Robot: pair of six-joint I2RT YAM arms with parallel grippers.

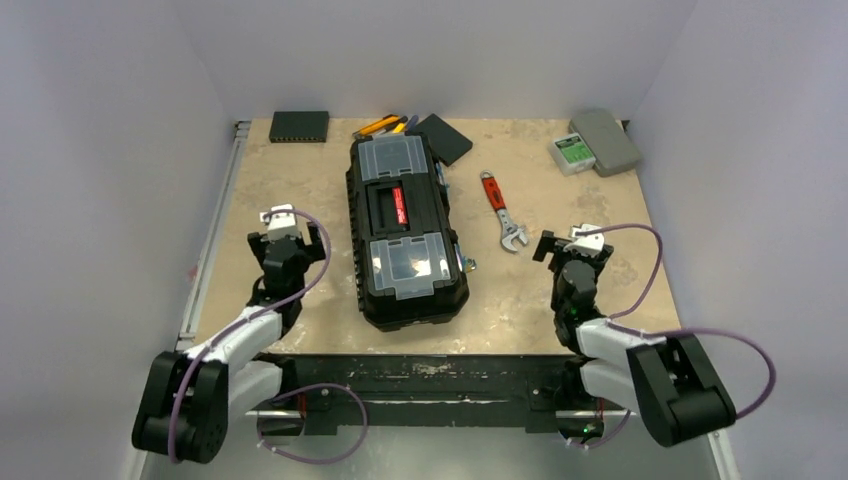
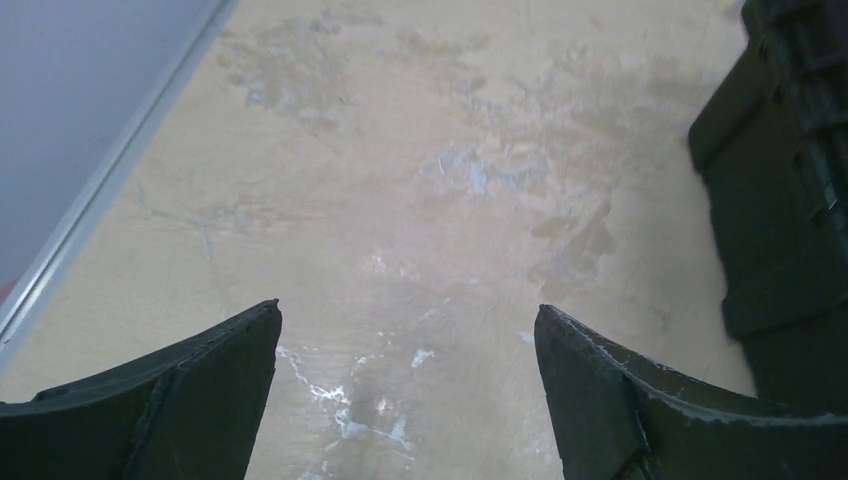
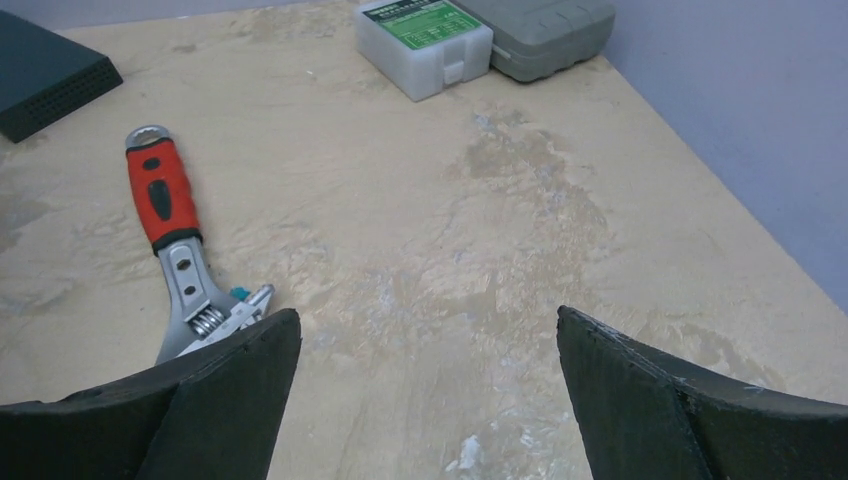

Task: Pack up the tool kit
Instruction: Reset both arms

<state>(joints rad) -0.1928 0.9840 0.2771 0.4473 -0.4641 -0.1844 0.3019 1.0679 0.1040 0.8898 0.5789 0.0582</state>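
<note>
Lying lengthwise mid-table (image 1: 300, 180), the one large black plastic toolbox (image 1: 408, 232) shows two clear-lidded compartments with a red-marked handle between them. One red-handled adjustable wrench (image 1: 503, 212) lies on the tabletop just to the toolbox's right, and a few yellow and black-handled tools (image 1: 385, 126) poke out behind its far end. The two grippers flank it, left gripper (image 2: 407, 310) and right gripper (image 3: 428, 315), each with both fingers spread wide above the tabletop, holding nothing.
</note>
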